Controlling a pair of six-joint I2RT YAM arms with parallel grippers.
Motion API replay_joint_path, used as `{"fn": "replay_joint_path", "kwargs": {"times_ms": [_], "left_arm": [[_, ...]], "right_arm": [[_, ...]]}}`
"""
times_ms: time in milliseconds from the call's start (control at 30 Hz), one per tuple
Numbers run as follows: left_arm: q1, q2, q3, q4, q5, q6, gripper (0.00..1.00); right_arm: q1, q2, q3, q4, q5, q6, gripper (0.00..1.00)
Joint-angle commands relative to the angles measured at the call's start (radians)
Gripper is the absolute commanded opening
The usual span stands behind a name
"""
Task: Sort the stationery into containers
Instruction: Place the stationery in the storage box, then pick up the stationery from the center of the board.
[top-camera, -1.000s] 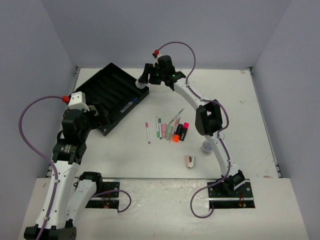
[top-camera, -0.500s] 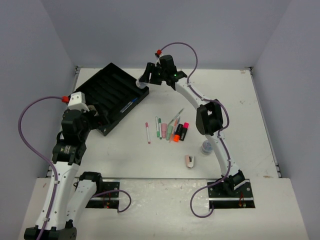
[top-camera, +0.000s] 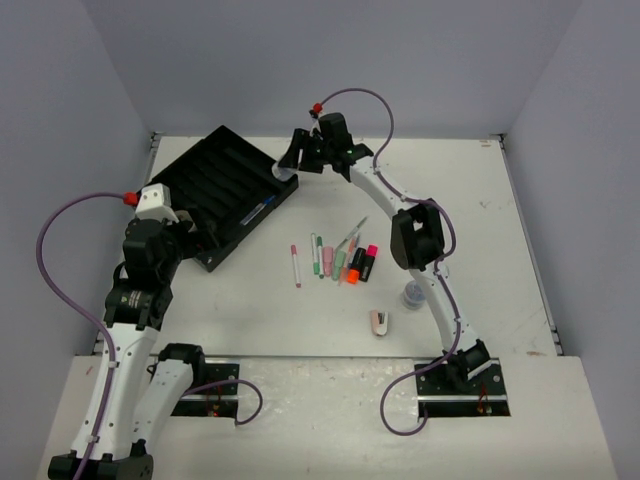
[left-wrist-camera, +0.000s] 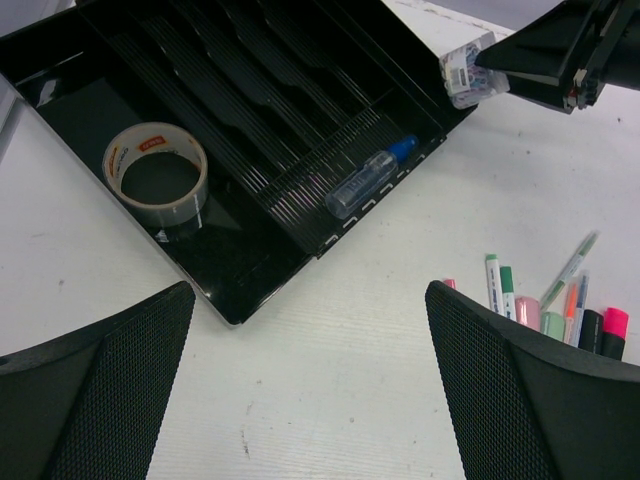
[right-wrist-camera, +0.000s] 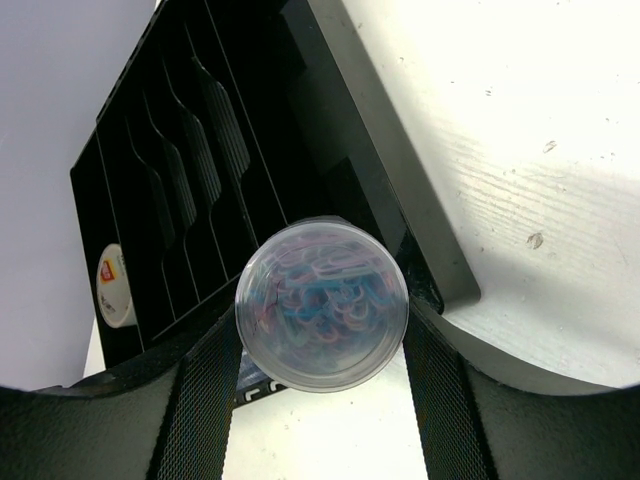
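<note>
The black divided tray (top-camera: 215, 170) lies at the far left. It holds a tape ring (left-wrist-camera: 155, 178) and a blue-capped pen (left-wrist-camera: 368, 181). My right gripper (top-camera: 288, 165) is shut on a small clear jar of coloured paper clips (right-wrist-camera: 322, 302) and holds it over the tray's right corner; the jar also shows in the left wrist view (left-wrist-camera: 468, 73). My left gripper (left-wrist-camera: 310, 400) is open and empty, above the bare table just in front of the tray's near corner. Several pens and markers (top-camera: 338, 260) lie in a row mid-table.
A second small jar (top-camera: 413, 294) stands beside the right arm's lower links. A pink-white stapler-like piece (top-camera: 380, 321) lies in front of the markers. A pink pen (top-camera: 295, 265) lies apart at the left of the row. Walls close in the table.
My right gripper with the jar has shifted only slightly at the tray's right corner. The left arm and the items on the table have not moved.
</note>
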Motion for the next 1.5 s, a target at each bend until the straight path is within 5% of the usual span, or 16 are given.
{"fn": "replay_joint_path", "kwargs": {"times_ms": [0, 167, 433, 600, 733, 967, 1167, 1467], "left_arm": [[-0.005, 0.005, 0.015, 0.023, -0.004, 0.012, 1.0], [-0.005, 0.004, 0.012, 0.023, -0.016, 0.012, 1.0], [-0.005, 0.02, 0.013, 0.021, -0.026, 0.008, 1.0], [-0.005, 0.08, 0.033, 0.015, -0.001, -0.014, 1.0], [-0.005, 0.147, 0.058, 0.02, 0.076, -0.035, 1.0], [-0.022, 0.22, 0.094, 0.078, 0.215, -0.078, 1.0], [-0.113, 0.275, 0.13, 0.09, 0.2, -0.088, 1.0], [-0.14, 0.272, 0.114, 0.06, 0.154, -0.054, 1.0]], "right_arm": [[0.002, -0.034, 0.03, 0.031, -0.028, -0.015, 0.77], [0.003, -0.051, 0.013, 0.025, -0.008, -0.043, 0.99], [0.018, -0.262, -0.129, 0.036, 0.061, -0.142, 0.99], [0.009, -0.741, -0.495, 0.052, 0.325, -0.179, 0.99], [0.001, -1.113, -0.998, 0.074, 0.556, -0.167, 0.99], [-0.02, -1.569, -1.551, -0.121, 0.726, -0.015, 0.96], [-0.024, -1.557, -1.645, -0.278, 0.714, 0.07, 0.85], [-0.024, -1.432, -1.728, -0.235, 0.637, 0.068, 0.82]]}}
